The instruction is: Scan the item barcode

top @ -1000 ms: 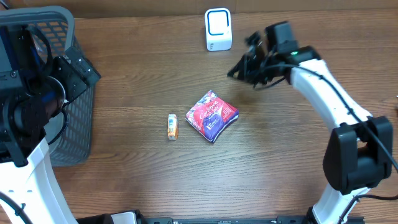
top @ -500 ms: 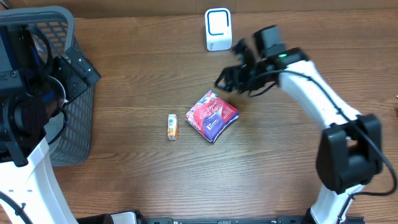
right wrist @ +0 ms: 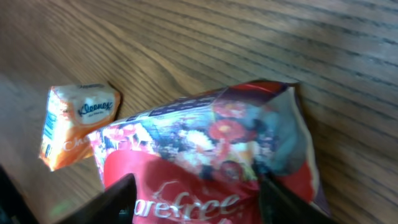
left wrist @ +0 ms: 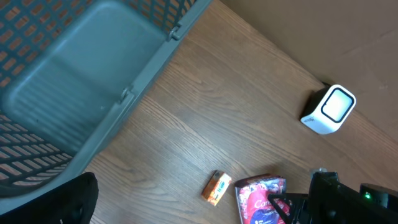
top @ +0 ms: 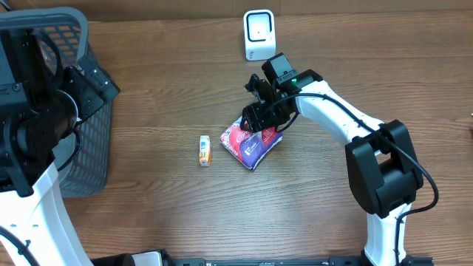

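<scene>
The gripper (right wrist: pixel 199 202), fingers (right wrist: pixel 115 202) spread, straddles a red floral package (right wrist: pixel 211 149), an orange Kleenex pack (right wrist: pixel 78 121) just beside it.

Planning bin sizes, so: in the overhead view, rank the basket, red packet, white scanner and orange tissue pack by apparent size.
Largest to smallest:
basket
red packet
white scanner
orange tissue pack
Though partly covered, the packet looks larger than the scanner.

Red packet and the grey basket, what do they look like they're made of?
Red packet: probably thin plastic film, glossy; it crinkles and catches the light across the printed flowers. Basket: moulded plastic by the look, matte grey-blue, with lattice walls and a smooth solid floor.
</scene>
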Tool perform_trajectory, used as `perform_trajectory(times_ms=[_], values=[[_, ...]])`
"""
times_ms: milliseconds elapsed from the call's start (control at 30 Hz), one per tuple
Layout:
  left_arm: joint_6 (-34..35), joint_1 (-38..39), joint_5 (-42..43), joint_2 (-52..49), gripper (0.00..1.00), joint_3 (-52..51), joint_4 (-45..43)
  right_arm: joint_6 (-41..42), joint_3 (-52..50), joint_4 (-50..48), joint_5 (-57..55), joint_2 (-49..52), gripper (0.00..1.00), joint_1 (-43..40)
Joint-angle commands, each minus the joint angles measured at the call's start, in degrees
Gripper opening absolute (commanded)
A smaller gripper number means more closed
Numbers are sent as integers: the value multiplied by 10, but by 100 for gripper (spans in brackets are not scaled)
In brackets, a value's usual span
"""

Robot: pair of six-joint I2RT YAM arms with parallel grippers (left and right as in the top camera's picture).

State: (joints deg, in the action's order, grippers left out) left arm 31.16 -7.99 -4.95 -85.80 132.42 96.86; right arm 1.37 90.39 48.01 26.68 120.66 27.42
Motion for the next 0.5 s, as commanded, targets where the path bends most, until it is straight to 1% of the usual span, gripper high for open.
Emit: perform_trajectory(times_ms=[0, 67, 133, 167, 200, 300, 367, 467], values=[[-9, -3, 1, -3, 100, 4, -1, -1, -4, 16, -41, 29, 59, -2], [-9, -3, 1, -3, 100, 4, -1, 2, -2, 20, -42, 29, 59, -3], [-9, -3, 1, -3, 100, 4, -1, 3, 7, 26, -42, 28, 53, -7], [-9, -3, 1, -3, 100, 4, -1, 3, 29, 46, -42, 25, 52, -12], [-9, -3, 1, -3, 100, 4, -1, 3, 44, 60, -44, 23, 53, -15], [-9, -3, 1, -3, 100, 4, -1, 9, 101, 113, -62, 15, 59, -17], [-9, -3, 1, -3, 100, 4, -1, 12, 161, 162, -67, 9, 60, -9], [-9, -3, 1, -3, 100, 4, -1, 37, 216, 192, -67, 8, 60, 14]])
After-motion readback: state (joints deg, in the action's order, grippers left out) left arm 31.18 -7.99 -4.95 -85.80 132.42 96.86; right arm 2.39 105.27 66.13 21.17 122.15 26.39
